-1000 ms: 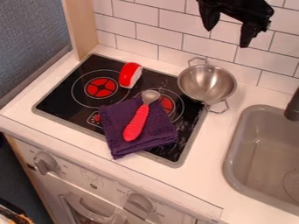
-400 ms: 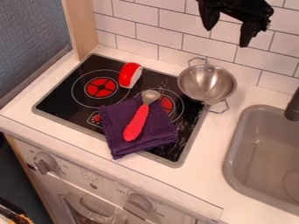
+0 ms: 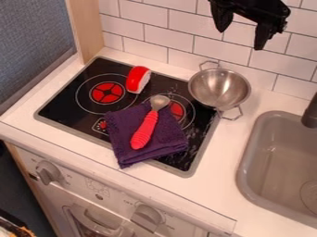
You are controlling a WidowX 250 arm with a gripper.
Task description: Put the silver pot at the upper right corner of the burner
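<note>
High at the top right hangs the black gripper (image 3: pixel 243 33), its two fingers spread wide apart with nothing between them. Below it and a little to the left, well apart from it, is the silver pot (image 3: pixel 218 89), upright with a wire handle at its back and another at its front right. The pot overlaps the upper right corner of the black burner (image 3: pixel 86 107) and the white counter beside it.
A purple cloth (image 3: pixel 162 139) lies on the burner's front right part, with a red-handled spoon (image 3: pixel 146 127) on it. A red and white toy piece (image 3: pixel 137 79) lies near the back edge. At right are a grey sink (image 3: pixel 246 159) and dark faucet (image 3: pixel 310 113).
</note>
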